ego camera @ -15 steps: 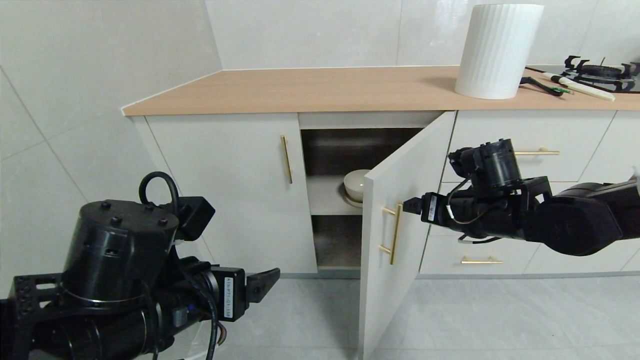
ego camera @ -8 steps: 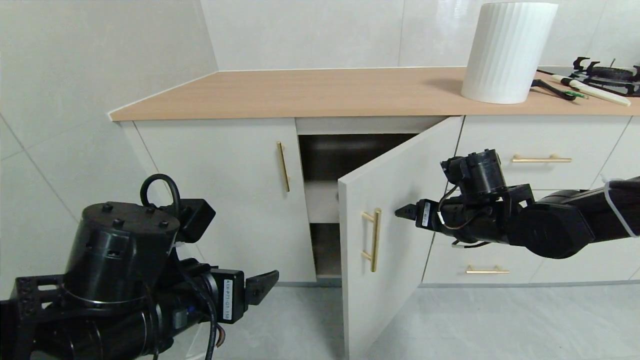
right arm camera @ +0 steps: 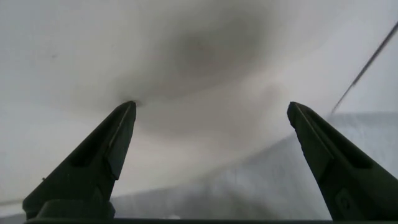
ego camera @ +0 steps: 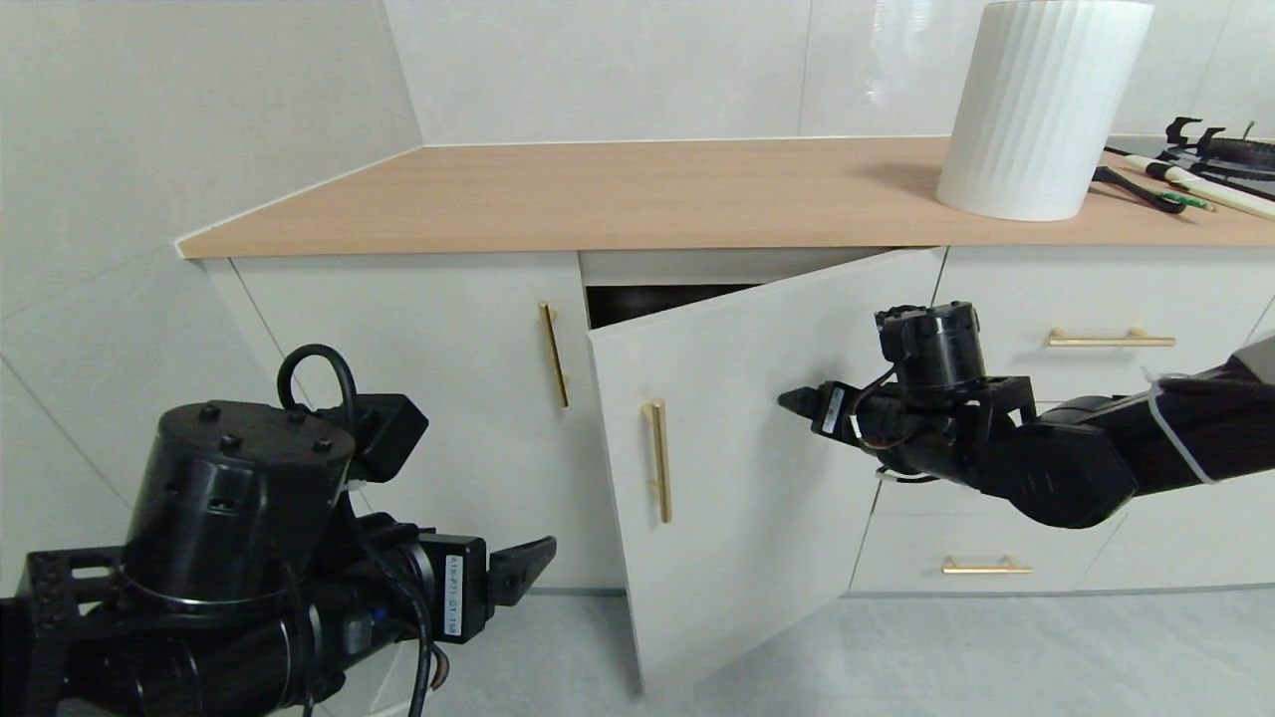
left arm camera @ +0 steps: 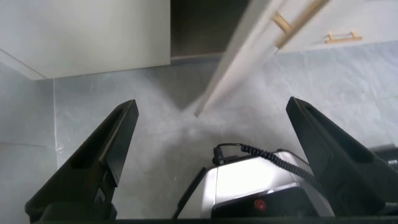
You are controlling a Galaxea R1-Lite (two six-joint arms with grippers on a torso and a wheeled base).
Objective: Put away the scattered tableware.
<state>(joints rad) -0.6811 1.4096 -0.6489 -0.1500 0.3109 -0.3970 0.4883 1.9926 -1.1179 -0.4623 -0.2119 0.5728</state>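
R hand (ego camera: pixel 797 401): spread wide, nothing gripped; fingers (right arm camera: pixel 112 143) well apart, tips right at face of cabinet door (ego camera: pixel 757 448), right of door handle (ego camera: pixel 657 460). Looks touching, can't confirm.

Cabinet door: hinged on right, still partly open, ajar on its left edge w/ dark gap (ego camera: pixel 647 301) along top. Inside of cabinet hidden behind door, so can't tell what sits in there.

L hand (ego camera: pixel 533 563): low, near left, open wide, holding nothing. Hangs over grey floor (ego camera: pixel 946 647), well apart from door; bottom corner of door seen ahead of it in left wrist view.

Utensils (ego camera: pixel 1180 189): flat on bench (ego camera: pixel 598 194), far right end, just right of tall white ribbed container (ego camera: pixel 1036 110), one dark-handled, one pale-handled, next to stove grate (ego camera: pixel 1230 149).

Left of ajar door: second door (ego camera: pixel 398 398), shut, brass handle (ego camera: pixel 554 354). Right of it: two drawers, upper pull (ego camera: pixel 1110 340), lower pull (ego camera: pixel 984 568), both shut.
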